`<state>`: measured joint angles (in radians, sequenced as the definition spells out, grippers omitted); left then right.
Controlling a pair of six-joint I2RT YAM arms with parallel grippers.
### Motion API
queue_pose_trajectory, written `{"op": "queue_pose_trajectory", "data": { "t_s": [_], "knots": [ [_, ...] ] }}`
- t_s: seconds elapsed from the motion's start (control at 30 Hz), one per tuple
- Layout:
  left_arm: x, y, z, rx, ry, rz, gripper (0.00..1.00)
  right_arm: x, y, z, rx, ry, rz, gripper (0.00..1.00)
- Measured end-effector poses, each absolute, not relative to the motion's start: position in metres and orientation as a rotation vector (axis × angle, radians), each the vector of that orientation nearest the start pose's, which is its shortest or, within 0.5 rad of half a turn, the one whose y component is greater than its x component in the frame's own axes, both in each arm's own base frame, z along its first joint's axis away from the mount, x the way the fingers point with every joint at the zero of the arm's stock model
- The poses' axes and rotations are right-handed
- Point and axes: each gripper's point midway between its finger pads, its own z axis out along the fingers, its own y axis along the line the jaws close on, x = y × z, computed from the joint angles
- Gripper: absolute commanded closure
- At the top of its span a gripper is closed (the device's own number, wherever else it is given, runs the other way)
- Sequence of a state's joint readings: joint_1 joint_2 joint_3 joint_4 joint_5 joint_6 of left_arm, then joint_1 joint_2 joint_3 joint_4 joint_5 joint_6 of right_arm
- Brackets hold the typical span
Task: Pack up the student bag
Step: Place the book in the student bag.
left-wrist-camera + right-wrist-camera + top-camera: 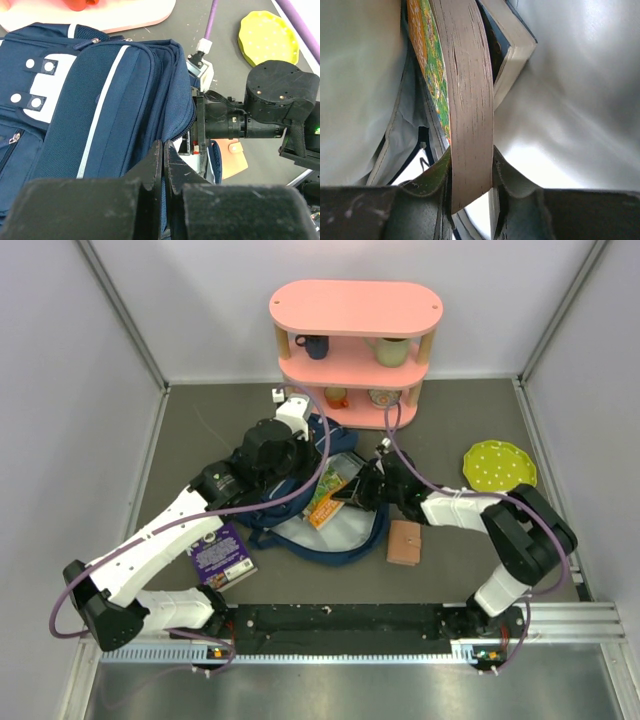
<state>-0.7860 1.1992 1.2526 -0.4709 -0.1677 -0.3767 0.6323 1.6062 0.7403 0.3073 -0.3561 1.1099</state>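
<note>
Item 1. Backpack (335, 535): navy with thin white stripes, lying at the middle of the table (450, 410), main compartment open, pale lining showing.

Item 2. Left gripper (163, 147): reaches over the backpack from 8 o'clock. Its jaws are pressed together on the navy fabric at the edge of the opening.

Item 3. Right gripper (471, 160): comes in from 3 o'clock, inside the opening. Its jaws are clamped on the page edge of a book (470, 100) with a green and orange cover, which stands against the lining. A second book (512, 55) with a dark cover lies just behind it.

Item 4. Purple book (222, 555): flat on the table at 8 o'clock from the backpack, partly under the left arm.

Item 5. Tan wallet (405, 542): on the table at 4 o'clock, just beside the backpack.

Item 6. Yellow-green plate (499, 464): at 2 o'clock, well apart from the backpack.

Item 7. Pink shelf (355, 305): at 12 o'clock, holding a blue mug (313, 345) and a pale mug (392, 350) on its middle level.
</note>
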Motion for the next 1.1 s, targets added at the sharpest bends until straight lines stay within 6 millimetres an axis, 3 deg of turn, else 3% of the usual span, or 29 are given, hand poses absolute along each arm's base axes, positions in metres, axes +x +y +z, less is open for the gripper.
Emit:
{"op": "queue_pose_trajectory", "data": {
  "t_s": [0.13,0.33,0.5,0.6,0.67,0.8,1.1],
  "knots": [
    [0.276,-0.259,0.296,0.314,2.010,-0.598,1.00,0.289,0.334,0.096,0.333,2.397,1.336,1.00],
    [0.274,-0.262,0.296,0.329,2.007,-0.622,1.00,0.329,0.365,0.121,0.304,2.345,1.376,0.95],
    [0.276,-0.263,0.299,0.333,1.992,-0.627,1.00,0.343,0.374,0.105,0.343,2.366,1.332,0.81],
    [0.276,-0.263,0.298,0.334,1.994,-0.627,1.00,0.344,0.375,0.095,0.355,2.380,1.304,0.63],
    [0.276,-0.263,0.298,0.333,1.994,-0.626,1.00,0.344,0.375,0.093,0.356,2.381,1.291,0.57],
    [0.276,-0.263,0.296,0.334,1.999,-0.625,1.00,0.341,0.370,0.090,0.337,2.368,1.252,0.27],
    [0.276,-0.263,0.294,0.334,2.000,-0.629,1.00,0.320,0.341,0.118,0.257,2.296,1.190,0.23]
  ]
}}
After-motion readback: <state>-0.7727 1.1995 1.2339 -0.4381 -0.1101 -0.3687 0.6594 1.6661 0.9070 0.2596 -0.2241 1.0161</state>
